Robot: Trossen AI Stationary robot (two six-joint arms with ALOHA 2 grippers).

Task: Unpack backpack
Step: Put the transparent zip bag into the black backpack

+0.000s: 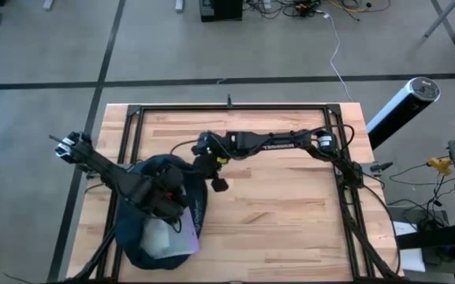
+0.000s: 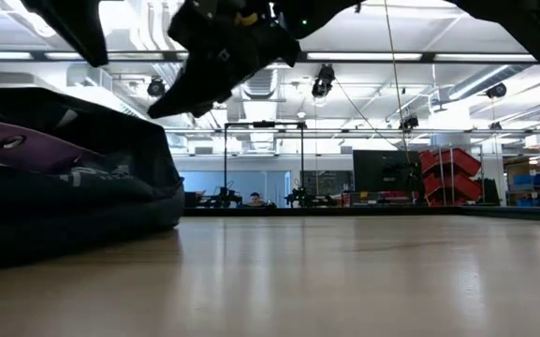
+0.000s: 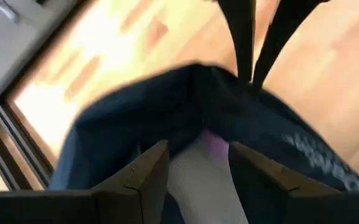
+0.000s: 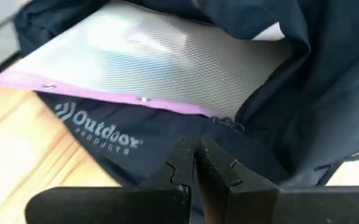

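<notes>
dark fingers [image 4: 195, 163] of the right gripper sit pressed together at the very front of the right wrist view, nothing between them, poised just over the backpack [image 4: 303, 106] fabric beside its open mouth. that backpack [image 1: 160, 213] lies at the near left of the table [image 1: 290, 205], mouth gaping toward the near edge. out of the mouth pokes a clear pouch [image 4: 148, 62] with a purple edge, part in and part out, its long purple edge running along the rim of the opening. the left gripper [image 3: 198, 171] hangs directly above the pouch, fingers apart, with the pale pouch showing between them; whether they touch or pinch it i cannot tell. the right gripper [image 1: 211, 175] sits at the bag's far right shoulder, so it is off to one side of the pouch, while the left arm is the nearer one and already lined up over it. my judgement: the pouch must slide out along the mouth's direction, toward the near edge, and the left gripper is best placed to draw it, with the right well set to pin the fabric.
</notes>
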